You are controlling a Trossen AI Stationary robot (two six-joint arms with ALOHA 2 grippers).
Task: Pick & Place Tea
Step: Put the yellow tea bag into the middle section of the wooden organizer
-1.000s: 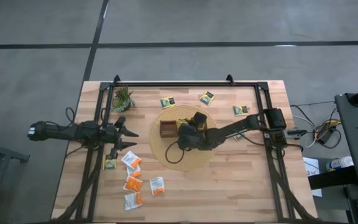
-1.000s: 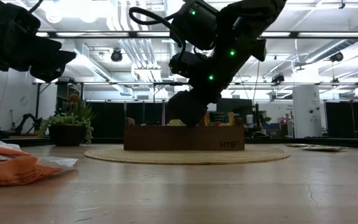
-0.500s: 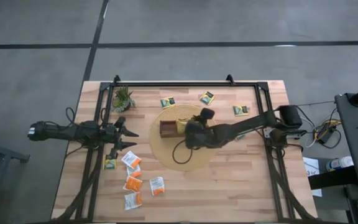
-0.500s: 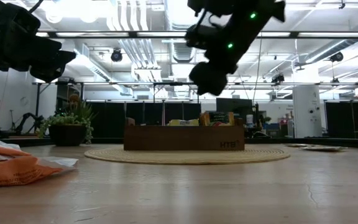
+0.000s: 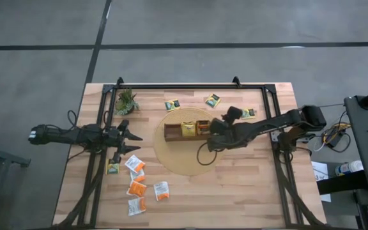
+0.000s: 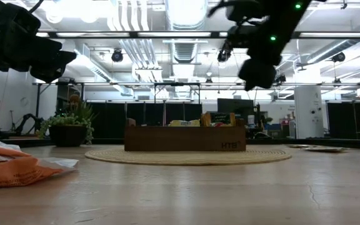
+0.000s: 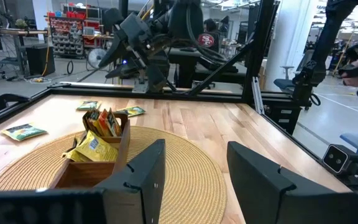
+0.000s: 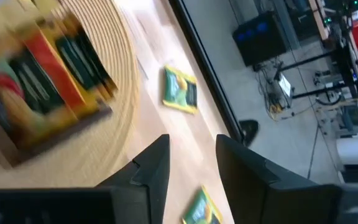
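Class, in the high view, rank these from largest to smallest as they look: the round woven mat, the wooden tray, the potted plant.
1. round woven mat
2. wooden tray
3. potted plant

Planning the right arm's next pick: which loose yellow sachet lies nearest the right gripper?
The yellow sachet at the table's right, just beside the right gripper; the other two lie farther left.
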